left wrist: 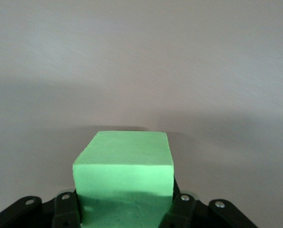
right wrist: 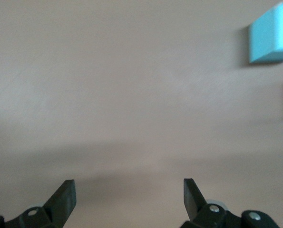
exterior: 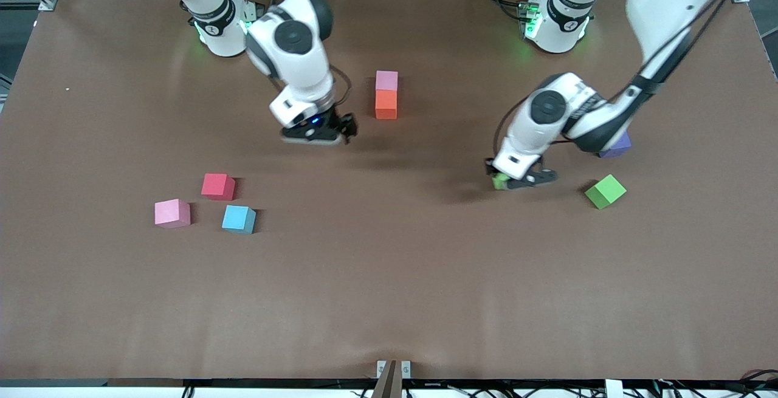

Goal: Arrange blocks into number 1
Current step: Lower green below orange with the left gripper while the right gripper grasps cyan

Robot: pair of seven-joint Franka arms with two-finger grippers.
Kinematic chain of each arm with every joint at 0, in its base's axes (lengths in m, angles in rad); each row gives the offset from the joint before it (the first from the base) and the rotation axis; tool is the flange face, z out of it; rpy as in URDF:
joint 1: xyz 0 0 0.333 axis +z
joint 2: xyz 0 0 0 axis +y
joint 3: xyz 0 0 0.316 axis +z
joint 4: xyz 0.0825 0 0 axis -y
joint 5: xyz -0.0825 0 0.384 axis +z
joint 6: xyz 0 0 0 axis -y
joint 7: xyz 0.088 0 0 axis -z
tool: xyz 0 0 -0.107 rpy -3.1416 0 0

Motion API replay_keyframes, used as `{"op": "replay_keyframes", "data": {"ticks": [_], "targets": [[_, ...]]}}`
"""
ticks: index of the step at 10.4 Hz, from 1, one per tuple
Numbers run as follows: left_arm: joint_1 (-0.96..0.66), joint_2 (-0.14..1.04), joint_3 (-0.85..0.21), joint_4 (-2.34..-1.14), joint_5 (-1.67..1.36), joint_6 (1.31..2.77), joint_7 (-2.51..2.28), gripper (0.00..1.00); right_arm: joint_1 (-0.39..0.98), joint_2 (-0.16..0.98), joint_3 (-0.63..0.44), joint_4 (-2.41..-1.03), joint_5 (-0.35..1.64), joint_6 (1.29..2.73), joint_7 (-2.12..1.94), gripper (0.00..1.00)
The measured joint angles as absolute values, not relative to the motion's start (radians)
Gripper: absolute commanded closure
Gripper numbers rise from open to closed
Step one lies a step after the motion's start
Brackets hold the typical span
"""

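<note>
From the front, the left gripper (exterior: 509,181) clamps a green block (exterior: 499,181) over bare table (exterior: 389,276); it should land flush below the orange block (exterior: 386,104), under the pink block (exterior: 386,80). The left wrist view shows the grip centred. The right wrist view shows the right gripper (right wrist: 129,197) spread, empty. No containers appear.

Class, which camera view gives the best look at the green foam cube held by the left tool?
The left wrist view: the green foam cube sits at its bottom centre, clamped in the left tool. The front view shows a sliver; the right wrist view shows none.
</note>
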State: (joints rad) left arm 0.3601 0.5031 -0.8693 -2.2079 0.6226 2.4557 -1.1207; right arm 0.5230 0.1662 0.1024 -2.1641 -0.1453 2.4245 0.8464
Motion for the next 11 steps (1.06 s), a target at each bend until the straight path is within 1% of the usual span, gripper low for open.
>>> {"op": "replay_keyframes", "data": {"ticks": [4,6,8,10,11], "targets": [[0.121,0.508,-0.87,-2.12,0.491,2.428,-1.183,1.0,0.244,0.136,0.106,-2.147,-0.159,2.43,0.554,0.0],[0.014,0.547,-0.865,-2.022,0.437,2.358,-1.205,1.0,0.151,0.135,0.106,-2.124,-0.16,2.43,0.421,0.0],[-0.096,0.614,-0.844,-1.938,0.435,2.324,-1.259,1.0,0.098,0.149,0.101,-2.088,-0.16,2.429,0.342,0.0],[-0.237,0.66,-0.744,-1.896,0.435,2.322,-1.27,1.0,0.096,0.2,0.095,-2.059,-0.157,2.425,0.339,0.0],[-0.302,0.676,-0.689,-1.878,0.435,2.322,-1.27,1.0,0.096,0.245,0.095,-2.048,-0.142,2.428,0.342,0.0]]}}
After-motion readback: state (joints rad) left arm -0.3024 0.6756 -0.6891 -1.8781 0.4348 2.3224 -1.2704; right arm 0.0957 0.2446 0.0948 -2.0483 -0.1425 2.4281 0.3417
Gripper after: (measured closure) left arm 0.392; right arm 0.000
